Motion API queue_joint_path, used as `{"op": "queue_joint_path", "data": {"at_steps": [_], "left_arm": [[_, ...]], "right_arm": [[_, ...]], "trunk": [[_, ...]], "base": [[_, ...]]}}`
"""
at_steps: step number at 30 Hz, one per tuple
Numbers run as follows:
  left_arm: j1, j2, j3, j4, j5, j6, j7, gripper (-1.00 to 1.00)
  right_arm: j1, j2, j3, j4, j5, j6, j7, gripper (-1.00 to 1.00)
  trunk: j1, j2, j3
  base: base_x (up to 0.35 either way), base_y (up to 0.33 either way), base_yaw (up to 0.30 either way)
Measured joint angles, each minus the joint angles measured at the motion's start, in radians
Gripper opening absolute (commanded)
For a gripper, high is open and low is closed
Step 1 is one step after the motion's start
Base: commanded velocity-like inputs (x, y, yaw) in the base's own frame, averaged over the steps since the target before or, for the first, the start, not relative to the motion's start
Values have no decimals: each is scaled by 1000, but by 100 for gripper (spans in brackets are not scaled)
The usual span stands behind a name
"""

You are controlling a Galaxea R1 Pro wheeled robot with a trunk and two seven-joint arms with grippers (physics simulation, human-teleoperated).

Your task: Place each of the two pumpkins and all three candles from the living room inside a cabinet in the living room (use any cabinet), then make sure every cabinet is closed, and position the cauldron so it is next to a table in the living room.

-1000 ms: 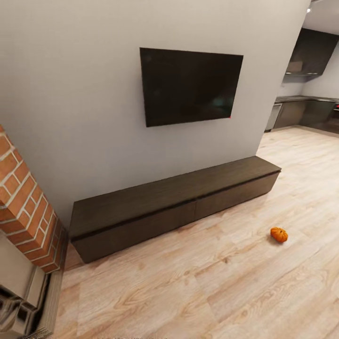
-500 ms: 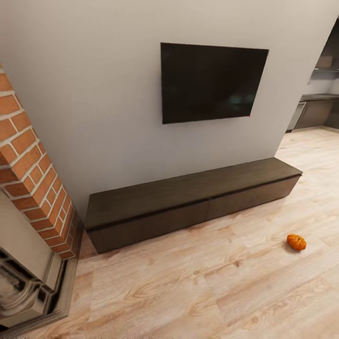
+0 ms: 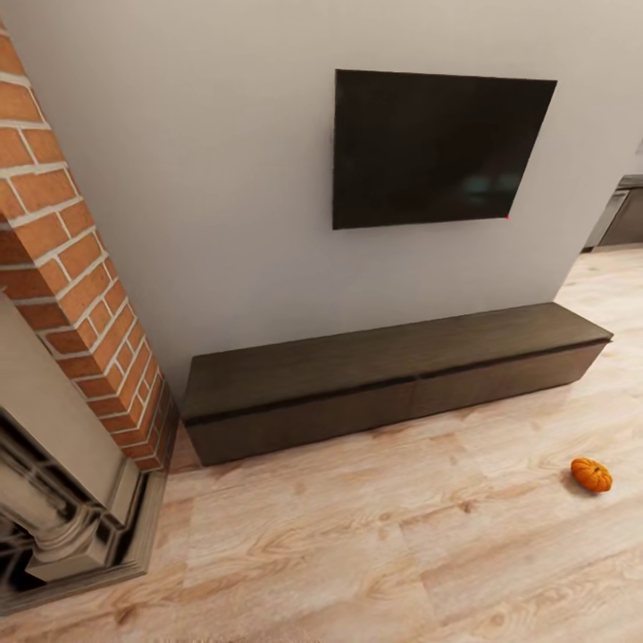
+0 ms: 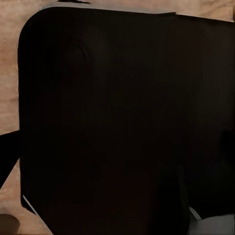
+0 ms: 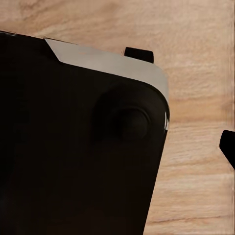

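Observation:
In the head view a long low dark-brown cabinet [image 3: 393,375] stands against the grey wall, its front panels shut. One small orange pumpkin [image 3: 591,474] lies on the plank floor in front of the cabinet's right end. The candles, cauldron and table are out of view. In the left wrist view my left gripper [image 4: 117,156] hangs over the robot's black body, with one dark fingertip [image 4: 7,152] at the picture's edge. In the right wrist view my right gripper [image 5: 117,147] shows a fingertip [image 5: 228,147] at the opposite edge over bare floor. Both are spread wide with nothing held.
A black TV [image 3: 438,147] hangs on the wall above the cabinet. A red-brick fireplace [image 3: 71,295] with a grey stone surround [image 3: 62,500] juts out at the left. Light wood floor [image 3: 357,554] runs between me and the cabinet. Grey kitchen units [image 3: 621,214] show at far right.
The whole head view has swung left: cabinet, TV and pumpkin sit further right in the picture, more of the fireplace shows, and the kitchen has nearly slid out. Nothing in the room itself has moved.

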Motion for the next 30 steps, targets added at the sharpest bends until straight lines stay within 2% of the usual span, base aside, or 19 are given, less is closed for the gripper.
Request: {"op": "queue_joint_path", "data": {"at_steps": [1,4,12,14,17,20,24,30], "left_arm": [[0,0,1,0,26,-18,0,100],[0,0,3,0,57,-50,1,100],[0,4,3,0,73,-65,14,100],[0,4,3,0,87,-65,16,100],[0,9,1,0,129,-66,16,100],[0,10,0,0,152,-70,17,100],[0,12,0,0,163,-85,16,100],[0,13,1,0,165,-118,16,100]], "right_arm": [[-1,0,1,-6,0,4,-1,100],[-2,0,2,-10,0,6,-1,100],[-2,0,13,-17,-1,0,-1,100],[-2,0,15,-20,-1,-3,0,100],[-2,1,40,-21,0,-5,0,100],[-2,0,69,-21,-1,-14,-1,100],[-2,0,85,-16,-2,-68,-3,100],[-2,0,88,-21,-7,-85,-4,100]], "trunk": [[0,0,-1],[0,0,-5],[0,0,-12],[0,0,-12],[0,0,-12],[0,0,-12],[-1,0,-12],[0,0,-12]], "base": [[0,-284,184],[0,-300,185],[13,-311,95],[125,-295,8],[204,-246,3],[261,-182,1],[293,-126,0],[203,-69,0]]}}
